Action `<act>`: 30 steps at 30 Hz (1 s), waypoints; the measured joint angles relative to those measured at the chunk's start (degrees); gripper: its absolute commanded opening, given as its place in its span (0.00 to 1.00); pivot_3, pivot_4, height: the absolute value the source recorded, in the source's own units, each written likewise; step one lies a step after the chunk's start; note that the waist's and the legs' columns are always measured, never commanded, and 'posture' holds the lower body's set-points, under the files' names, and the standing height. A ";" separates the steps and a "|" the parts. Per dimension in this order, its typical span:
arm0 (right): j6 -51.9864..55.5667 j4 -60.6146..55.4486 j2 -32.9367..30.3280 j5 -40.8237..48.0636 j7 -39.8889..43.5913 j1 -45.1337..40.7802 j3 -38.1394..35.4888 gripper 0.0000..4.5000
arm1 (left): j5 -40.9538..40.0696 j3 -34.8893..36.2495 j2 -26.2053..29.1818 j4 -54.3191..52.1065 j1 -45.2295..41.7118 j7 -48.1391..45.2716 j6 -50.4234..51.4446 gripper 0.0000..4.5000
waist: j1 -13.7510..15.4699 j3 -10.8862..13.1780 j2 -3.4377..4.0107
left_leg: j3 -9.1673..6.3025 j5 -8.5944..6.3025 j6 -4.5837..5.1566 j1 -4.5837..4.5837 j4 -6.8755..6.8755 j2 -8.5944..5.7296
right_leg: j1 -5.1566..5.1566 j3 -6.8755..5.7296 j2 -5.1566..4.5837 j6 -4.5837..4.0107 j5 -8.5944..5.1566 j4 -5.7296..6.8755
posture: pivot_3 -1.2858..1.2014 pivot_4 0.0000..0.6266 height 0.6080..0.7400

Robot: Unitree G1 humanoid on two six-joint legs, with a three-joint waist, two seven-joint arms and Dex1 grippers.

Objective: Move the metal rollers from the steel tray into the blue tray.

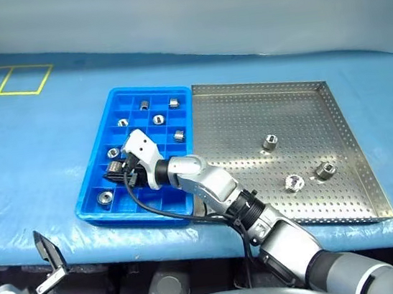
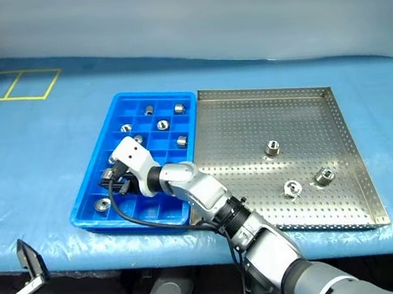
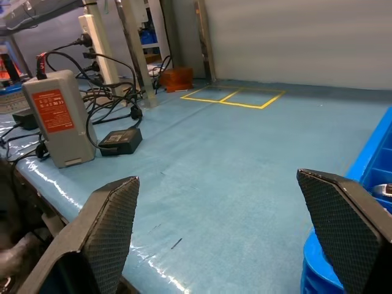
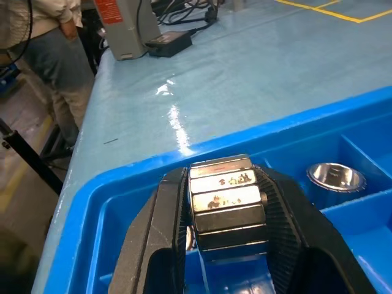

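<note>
The right gripper (image 4: 223, 214), two black textured fingers, is seen clamped on one shiny silver metal roller (image 4: 225, 197) w/ faceted sides; its centre hole is hidden by the fingers, and their lower part is cut off by the frame edge. Its long axis appears to run across, finger to finger, roughly level. It is held over a near-left compartment of the bright blue plastic gridded tray (image 1: 119, 98), close to the outer wall. In the head views the held roller is partly masked by the black fingers.

Other rollers are seated in separate compartments, some holes up, some on their sides, approx. seven, exact count hard to make out. Three rollers (image 1: 270, 141) are left on the large square perforated steel tray (image 1: 247, 89), well apart from each other.

The left gripper (image 3: 226, 245) is held wide, nothing between the fingers, off the blue tray's corner; fingers cut off below.

A person's legs are partly seen at the table's end.
</note>
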 measured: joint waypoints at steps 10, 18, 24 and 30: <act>0.20 -1.56 0.00 1.83 0.53 -0.25 1.05 0.29 | 0.41 -1.45 -0.20 0.00 2.50 1.79 -2.60 1.00 | 7.67 -0.02 -0.03 | 0.02 -0.26 -0.45 0.00 0.05 0.19 | -0.04 0.00 0.21 0.00 -0.17 0.01 | 0.79 0.24 1.00; 0.24 -1.79 0.00 2.68 1.22 -0.91 2.13 0.29 | 0.49 -3.03 -0.44 0.00 5.64 3.71 -4.92 1.00 | 15.29 -0.07 -0.11 | 0.06 -0.53 -0.85 0.01 0.09 0.58 | -0.11 -0.01 0.61 -0.18 -0.38 0.04 | 0.80 0.24 1.00; -0.09 -1.30 -0.05 2.33 -0.50 -1.98 0.58 0.29 | 0.49 -3.43 -0.36 0.00 4.24 3.71 -4.26 1.00 | 19.98 -0.09 -0.11 | 0.06 -0.62 -1.03 0.01 0.09 0.82 | -0.29 -0.24 0.74 -0.39 -0.52 0.18 | 0.77 0.24 1.00; -0.51 0.19 -0.33 1.24 -4.28 -6.43 -4.69 0.29 | 0.47 -2.99 0.13 0.00 -1.10 3.18 -0.70 1.00 | 21.00 -0.13 -0.15 | 0.15 -0.65 -1.13 -0.01 0.12 0.90 | -0.55 -0.32 0.75 -0.40 -0.52 0.21 | 0.76 0.24 1.00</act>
